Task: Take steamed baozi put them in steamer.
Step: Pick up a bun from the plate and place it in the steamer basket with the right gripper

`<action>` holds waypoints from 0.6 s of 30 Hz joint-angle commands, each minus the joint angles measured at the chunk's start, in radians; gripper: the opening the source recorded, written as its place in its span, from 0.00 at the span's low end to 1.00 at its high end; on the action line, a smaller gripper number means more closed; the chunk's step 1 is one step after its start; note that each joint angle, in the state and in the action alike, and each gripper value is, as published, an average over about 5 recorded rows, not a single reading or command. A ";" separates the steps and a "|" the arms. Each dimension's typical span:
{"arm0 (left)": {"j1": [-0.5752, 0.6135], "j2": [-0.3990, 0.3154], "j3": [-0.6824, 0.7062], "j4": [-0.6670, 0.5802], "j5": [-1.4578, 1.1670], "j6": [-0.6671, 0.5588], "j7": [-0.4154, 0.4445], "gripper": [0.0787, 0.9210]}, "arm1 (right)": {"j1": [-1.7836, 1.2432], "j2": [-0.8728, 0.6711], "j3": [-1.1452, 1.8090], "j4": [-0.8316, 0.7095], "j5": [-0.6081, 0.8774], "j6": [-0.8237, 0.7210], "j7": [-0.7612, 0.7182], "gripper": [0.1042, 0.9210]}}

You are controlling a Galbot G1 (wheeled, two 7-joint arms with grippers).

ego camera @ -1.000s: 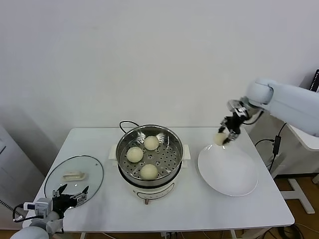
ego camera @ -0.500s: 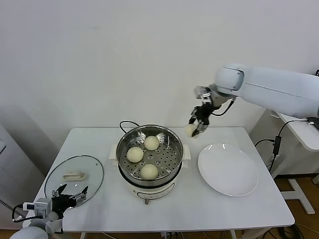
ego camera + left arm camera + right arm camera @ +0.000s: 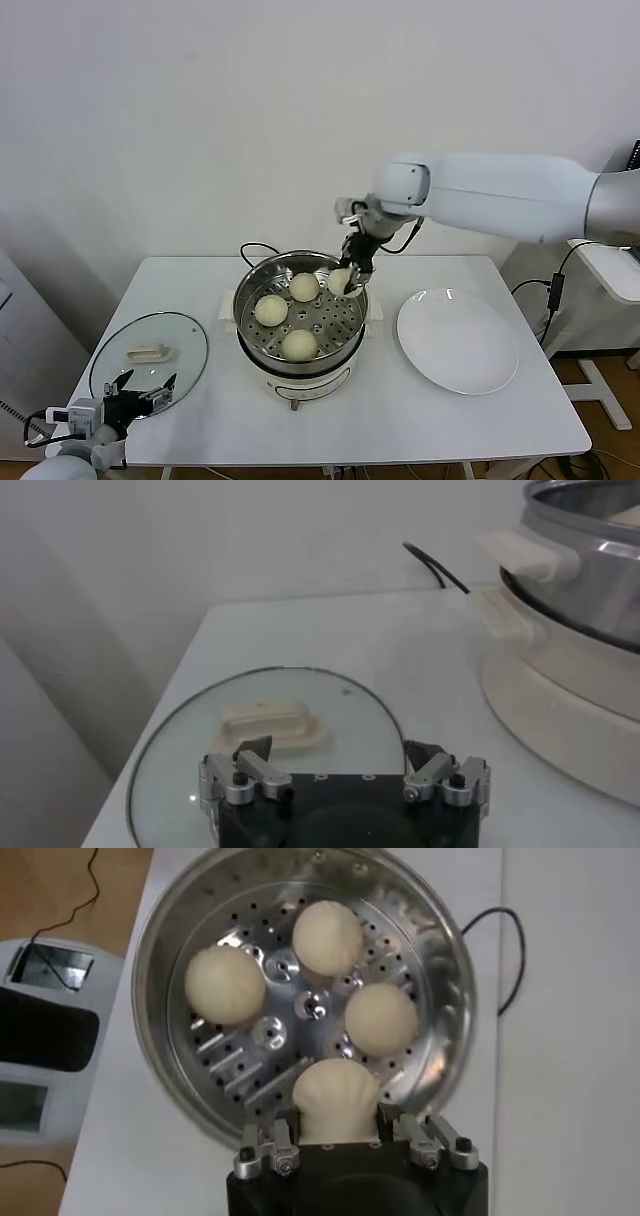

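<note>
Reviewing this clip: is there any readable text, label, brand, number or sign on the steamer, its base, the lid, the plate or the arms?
None readable in any view.
Steamer: its white base shows a small front control, too small to read.
Glass lid, plate: no markings visible.
Right gripper, jaws shut on the fourth baozi above the steamer: no text visible.
Left gripper, parked over the lid: none.

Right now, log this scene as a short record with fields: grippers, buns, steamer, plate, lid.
right gripper: shut on a baozi, held over the steamer's right side
left gripper: open, parked above the glass lid
baozi in steamer: three, on the perforated floor
steamer: uncovered, table centre
plate: bare, right of steamer
</note>
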 commanded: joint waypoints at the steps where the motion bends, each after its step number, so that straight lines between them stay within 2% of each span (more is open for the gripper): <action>1: 0.001 -0.003 -0.002 0.000 0.000 -0.001 0.000 0.88 | -0.064 0.048 -0.007 0.032 0.022 -0.075 0.108 0.46; 18: 0.012 -0.014 -0.012 0.002 0.001 -0.005 0.000 0.88 | -0.161 0.053 0.004 0.017 -0.015 -0.098 0.170 0.47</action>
